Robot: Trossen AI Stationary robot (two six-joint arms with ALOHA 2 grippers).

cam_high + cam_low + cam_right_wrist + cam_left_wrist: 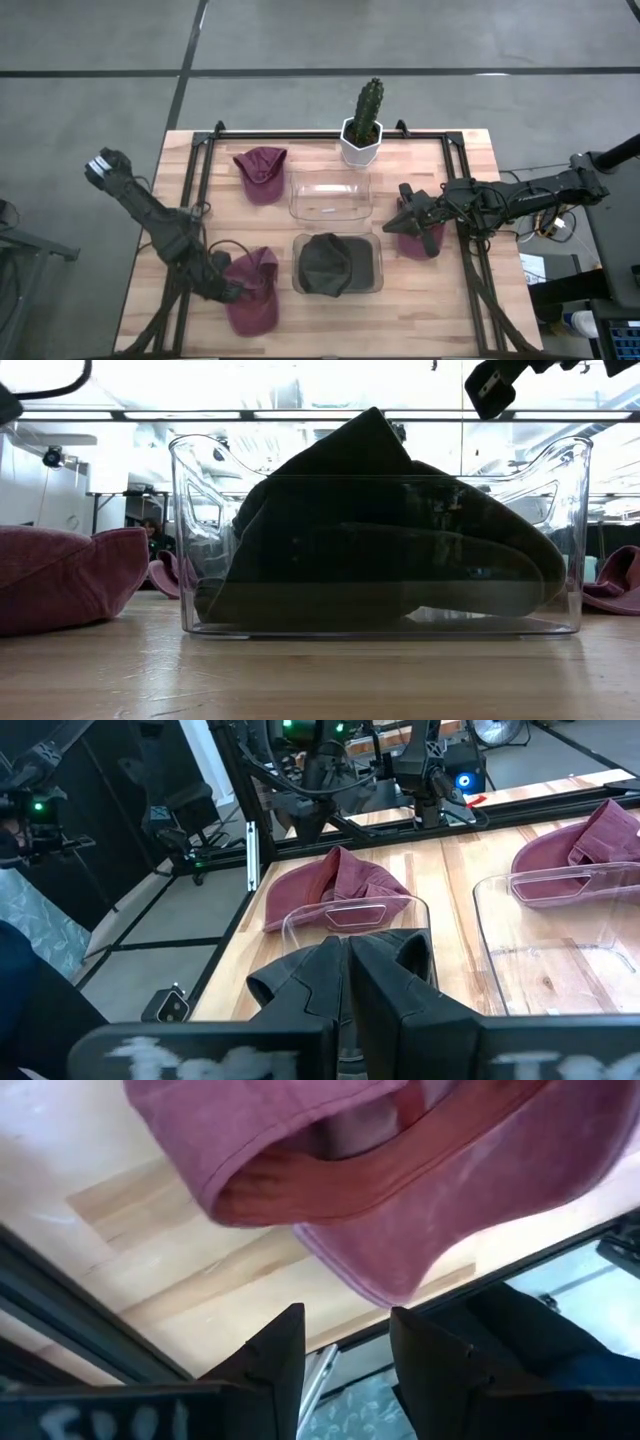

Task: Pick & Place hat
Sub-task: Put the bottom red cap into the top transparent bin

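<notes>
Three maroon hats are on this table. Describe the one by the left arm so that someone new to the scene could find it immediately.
Start at the two clear bins in the table's middle; the near bin holds a dark hat. Left of that bin, at the table's front-left corner, lies the maroon hat, with the left gripper open at its edge. The other maroon hats lie at the back-left and under the right gripper.

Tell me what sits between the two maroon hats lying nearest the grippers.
The clear bin holding the dark hat, seen in the high view.
</notes>
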